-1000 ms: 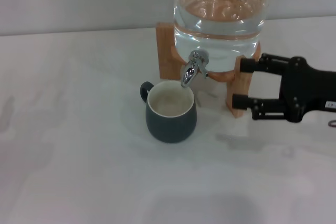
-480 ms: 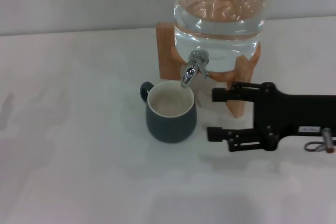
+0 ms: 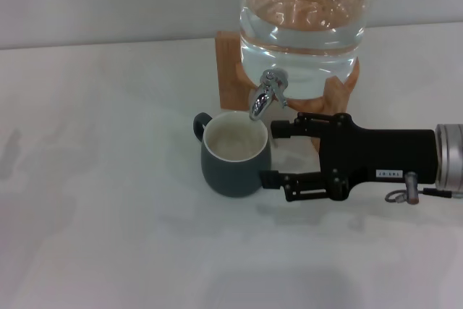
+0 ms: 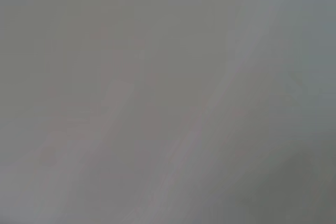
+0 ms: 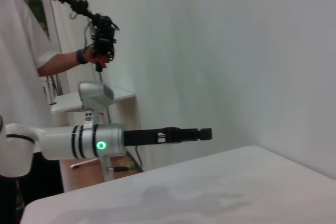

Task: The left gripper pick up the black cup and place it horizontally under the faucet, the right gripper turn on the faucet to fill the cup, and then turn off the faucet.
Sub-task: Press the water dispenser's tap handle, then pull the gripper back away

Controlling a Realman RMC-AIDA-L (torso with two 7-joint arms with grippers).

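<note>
While the squat, dark blue-black ceramic cup (image 3: 234,154) with its cream inside stands upright on the white table (image 3: 108,215), toward the far edge and a little right of the middle, you can see that its mouth lies directly below the down-curved spout of the small chrome faucet (image 3: 266,94). That placement looks deliberate: water should fall into the cup. Its little loop handle points toward the far left corner, away from the arm at work.

Your right gripper (image 3: 276,154), black and long-bodied, reaches in from the right edge with its fingers spread, one fingertip just beside the cup's right wall and the other up near the spout, below the lever. It grips nothing. You seem to be lining up for the lever, so the step in hand is opening the tap; the cup shows no water that you can make out.

Behind the faucet, the clear glass water jar (image 3: 302,12) sits in its wooden stand (image 3: 230,70) against the far edge. Room here is tight: cup, spout and the stand's right leg crowd the fingers, and a careless sweep could nudge the cup off its line.

Your left gripper (image 5: 202,134) shows only in the right wrist view, held level above the table and away from the cup; its fingers are partly open. On the left and near sides the table gives you plenty of room.
</note>
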